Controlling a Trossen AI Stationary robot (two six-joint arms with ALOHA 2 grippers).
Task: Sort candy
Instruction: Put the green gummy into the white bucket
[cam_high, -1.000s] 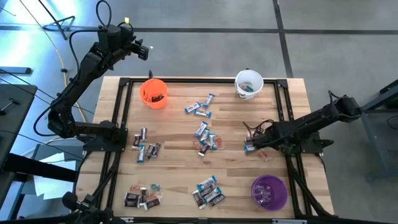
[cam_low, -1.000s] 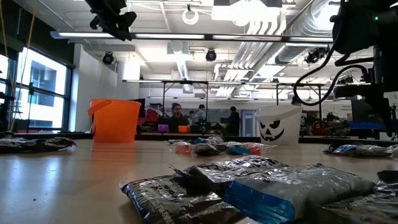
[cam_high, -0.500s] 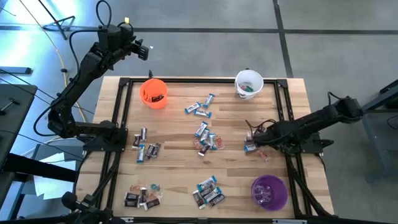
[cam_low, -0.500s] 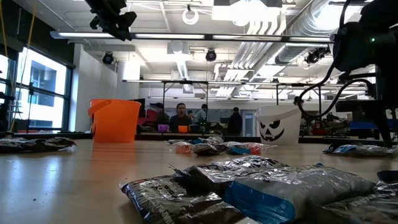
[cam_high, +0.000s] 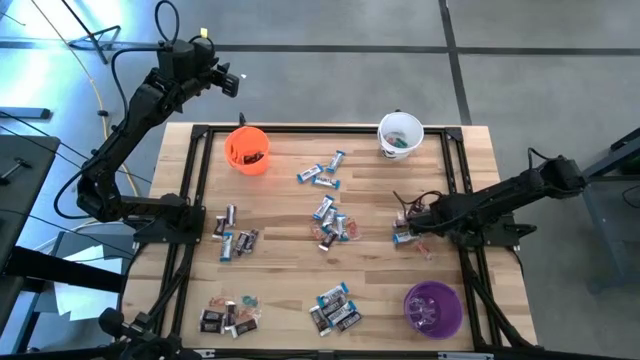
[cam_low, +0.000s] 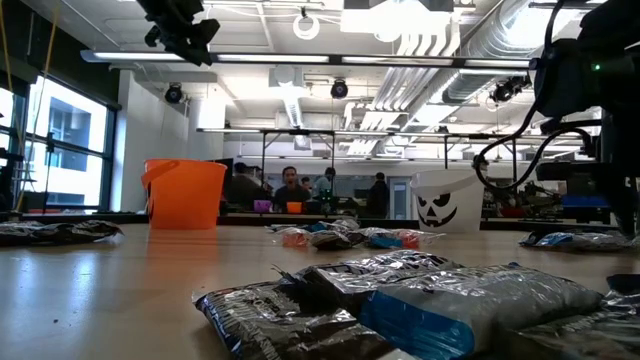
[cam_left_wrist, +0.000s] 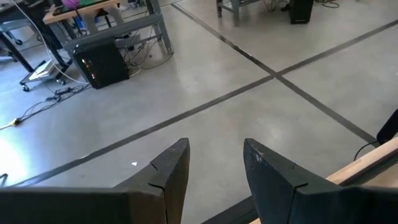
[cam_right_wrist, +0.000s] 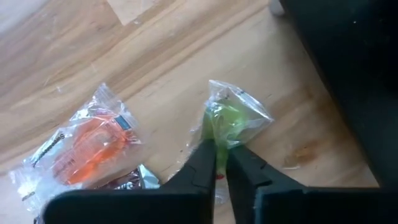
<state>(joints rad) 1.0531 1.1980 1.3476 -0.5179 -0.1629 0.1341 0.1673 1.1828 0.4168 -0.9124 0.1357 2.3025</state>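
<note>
Across most of the high view lies the wooden table (cam_high: 300, 290) in its black frame, with the left arm (cam_high: 130, 130) raised along the upper left of the frame and the right arm (cam_high: 520, 195) reaching in low from the right edge. Near the top of the table an orange cup (cam_high: 247, 149) stands left of centre and a white cup (cam_high: 400, 134) right of centre, while a purple cup (cam_high: 432, 308) sits at the lower right. Candy is scattered in clusters: one near the top centre (cam_high: 321, 172), one in the middle (cam_high: 330, 225), one at centre left (cam_high: 233, 236), and two along the lower edge (cam_high: 228, 314) (cam_high: 335, 308). The left gripper (cam_left_wrist: 214, 165) hangs beyond the table's upper left corner over bare floor, its fingers parted with nothing between them. The right gripper (cam_right_wrist: 221, 160) is down at the table's right side, its fingers pinched nearly together on the clear wrapper of a green candy (cam_right_wrist: 227, 119) lying on the wood. Just beside it, toward the left of the right wrist view, lies an orange candy (cam_right_wrist: 93, 142) in a clear wrapper, touching a darker piece below it.
</note>
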